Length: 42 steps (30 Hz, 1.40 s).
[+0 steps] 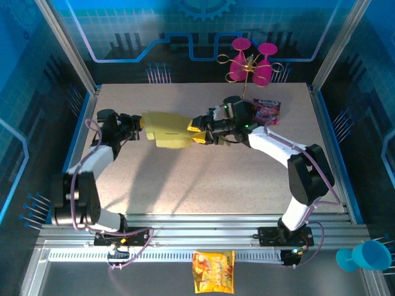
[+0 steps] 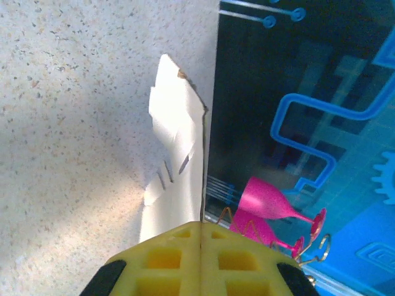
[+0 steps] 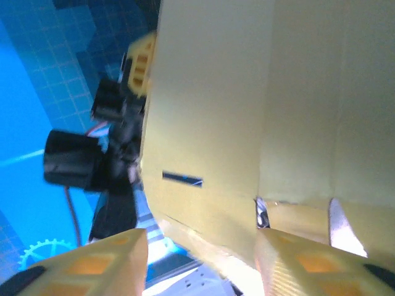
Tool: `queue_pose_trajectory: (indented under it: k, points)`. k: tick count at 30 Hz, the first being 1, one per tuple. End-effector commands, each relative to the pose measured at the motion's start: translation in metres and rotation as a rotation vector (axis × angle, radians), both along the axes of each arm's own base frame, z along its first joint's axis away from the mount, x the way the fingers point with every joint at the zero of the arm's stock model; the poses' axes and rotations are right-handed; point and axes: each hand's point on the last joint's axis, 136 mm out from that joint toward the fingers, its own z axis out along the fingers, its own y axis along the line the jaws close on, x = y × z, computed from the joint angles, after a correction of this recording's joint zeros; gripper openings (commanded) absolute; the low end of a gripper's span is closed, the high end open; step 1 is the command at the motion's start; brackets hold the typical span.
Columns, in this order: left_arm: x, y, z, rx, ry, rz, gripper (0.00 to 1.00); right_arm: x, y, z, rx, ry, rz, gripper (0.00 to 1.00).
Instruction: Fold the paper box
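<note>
Paper box over surface | we see left pincer clenched on its edge | right pincer released, fingers spread at its other end

Light falls from above onto my bench, bright and even, and soft grey shadows of both arms pool toward its near edge. From my left wrist, glare blows out the white face of the paper box, and my left claw is fairly sharp at the bottom. My right wrist picture is soft and smeared throughout.
</note>
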Motion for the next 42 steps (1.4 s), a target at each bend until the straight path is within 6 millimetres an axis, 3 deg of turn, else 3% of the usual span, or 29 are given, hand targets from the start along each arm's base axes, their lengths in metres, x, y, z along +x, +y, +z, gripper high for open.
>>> queue_pose_trajectory:
  k: [1, 6, 8, 14, 18, 20, 22, 24, 29, 33, 37, 42]
  points:
    - [-0.032, 0.026, 0.021, 0.127, 0.157, 0.18, 0.0, -0.003, -0.018, 0.033, -0.046, -0.162, -0.008, 0.54]
    - [-0.058, 0.037, 0.057, 0.234, 0.282, 0.285, 0.0, -0.009, -0.043, 0.061, -0.217, -0.412, -0.049, 0.54]
    - [-0.06, 0.036, 0.07, 0.258, 0.301, 0.322, 0.0, -0.012, -0.046, 0.084, -0.283, -0.597, -0.072, 0.52]
    - [-0.057, 0.025, 0.103, 0.402, 0.438, 0.35, 0.0, -0.033, -0.026, 0.158, -0.416, -1.261, -0.107, 0.49]
    - [-0.048, 0.014, 0.109, 0.466, 0.493, 0.343, 0.0, -0.048, 0.003, 0.177, -0.446, -1.616, -0.026, 0.54]
    - [-0.042, 0.006, 0.11, 0.477, 0.484, 0.339, 0.0, -0.053, 0.019, 0.177, -0.497, -1.746, 0.021, 0.67]
    - [-0.037, 0.0, 0.109, 0.483, 0.484, 0.329, 0.0, -0.053, 0.029, 0.178, -0.55, -1.814, 0.05, 0.73]
    - [-0.032, -0.005, 0.109, 0.486, 0.479, 0.318, 0.0, -0.049, 0.036, 0.175, -0.609, -1.838, 0.089, 0.74]
    - [-0.026, -0.011, 0.115, 0.494, 0.442, 0.301, 0.0, -0.04, 0.041, 0.143, -0.79, -1.902, 0.196, 0.75]
    - [-0.024, -0.014, 0.118, 0.503, 0.428, 0.288, 0.0, -0.008, 0.034, 0.135, -1.09, -1.944, 0.176, 0.75]
    - [-0.022, -0.018, 0.119, 0.503, 0.415, 0.272, 0.0, 0.009, 0.05, 0.127, -1.185, -2.026, 0.234, 0.69]
    - [-0.02, -0.018, 0.127, 0.518, 0.392, 0.269, 0.0, 0.035, 0.053, 0.115, -1.329, -2.028, 0.255, 0.44]
